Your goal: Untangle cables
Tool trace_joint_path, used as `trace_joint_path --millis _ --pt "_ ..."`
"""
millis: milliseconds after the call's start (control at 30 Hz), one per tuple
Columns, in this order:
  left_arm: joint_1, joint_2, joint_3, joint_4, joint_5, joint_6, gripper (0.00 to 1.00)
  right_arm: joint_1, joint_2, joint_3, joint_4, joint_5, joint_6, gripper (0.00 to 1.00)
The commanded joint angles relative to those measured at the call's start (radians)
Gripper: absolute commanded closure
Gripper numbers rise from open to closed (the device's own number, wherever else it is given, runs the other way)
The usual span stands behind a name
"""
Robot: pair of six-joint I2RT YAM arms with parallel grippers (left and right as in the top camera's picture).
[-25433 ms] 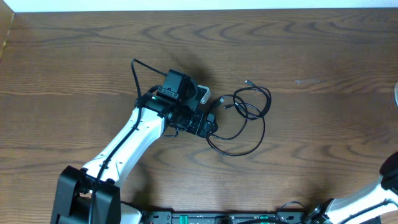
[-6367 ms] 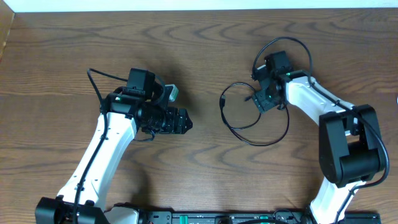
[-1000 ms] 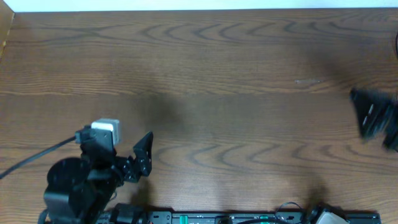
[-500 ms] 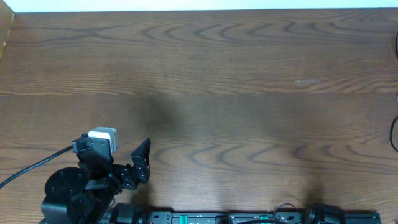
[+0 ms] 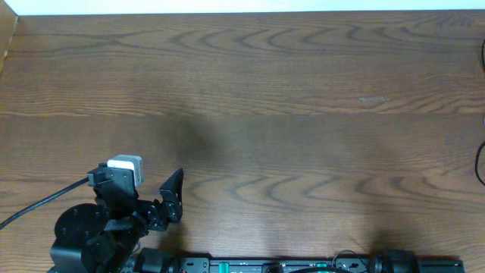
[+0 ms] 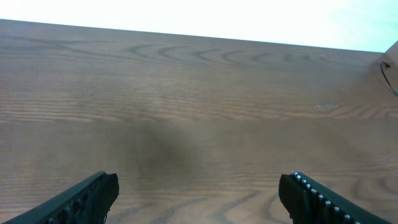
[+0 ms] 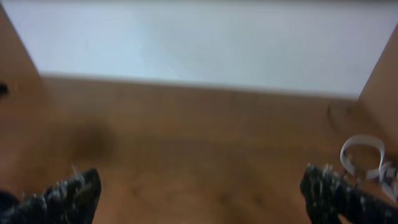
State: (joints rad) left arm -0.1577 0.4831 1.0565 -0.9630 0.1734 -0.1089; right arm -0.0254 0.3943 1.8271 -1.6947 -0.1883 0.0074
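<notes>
**Both grippers wide open, cords at the table's edge**

We are seeing the left gripper (image 5: pixel 173 196) sitting at 7 o'clock overhead, jaws spread wide and holding nothing. The right gripper (image 7: pixel 200 182) is gaping too, and is empty. A black cord (image 5: pixel 480 161) is peeking in at 3 o'clock on the table (image 5: pixel 288 91). A white cord (image 7: pixel 362 153) is lying at 4 o'clock in the right wrist view.

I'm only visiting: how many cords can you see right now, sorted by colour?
Black cord: 1, cut off by the picture's right edge
White cord: 1, a loop in the right wrist view
Total: 2
</notes>
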Motion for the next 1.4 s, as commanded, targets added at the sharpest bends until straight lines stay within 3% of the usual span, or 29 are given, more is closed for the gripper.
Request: trace_joint_path --millis 0,200,400,667,1000,1200,1367 --pt "0.005 -0.004 0.018 0.002 -0.01 -0.008 0.12 0.076 0.0 -0.137 -0.003 0.111 0.046 0.01" --pt "0.005 -0.004 0.018 0.002 -0.009 -0.008 0.12 0.11 -0.002 -0.36 0.053 0.051 0.066 0.01" --pt "0.005 -0.004 0.018 0.002 -0.01 -0.008 0.12 0.111 -0.005 -0.447 0.48 -0.032 0.009 0.01" --pt "0.005 -0.004 0.018 0.003 -0.01 -0.008 0.12 0.103 -0.009 -0.457 0.796 0.006 -0.103 0.01" --pt "0.005 -0.004 0.018 0.003 -0.01 -0.008 0.11 0.079 -0.353 -0.457 0.77 0.169 -0.206 0.01" --pt "0.005 -0.004 0.018 0.003 -0.009 -0.008 0.11 0.056 -0.384 -0.461 0.725 0.183 -0.301 0.01" --pt "0.005 -0.004 0.018 0.007 -0.009 -0.008 0.11 -0.015 -0.384 -0.661 0.94 0.162 -0.338 0.01"
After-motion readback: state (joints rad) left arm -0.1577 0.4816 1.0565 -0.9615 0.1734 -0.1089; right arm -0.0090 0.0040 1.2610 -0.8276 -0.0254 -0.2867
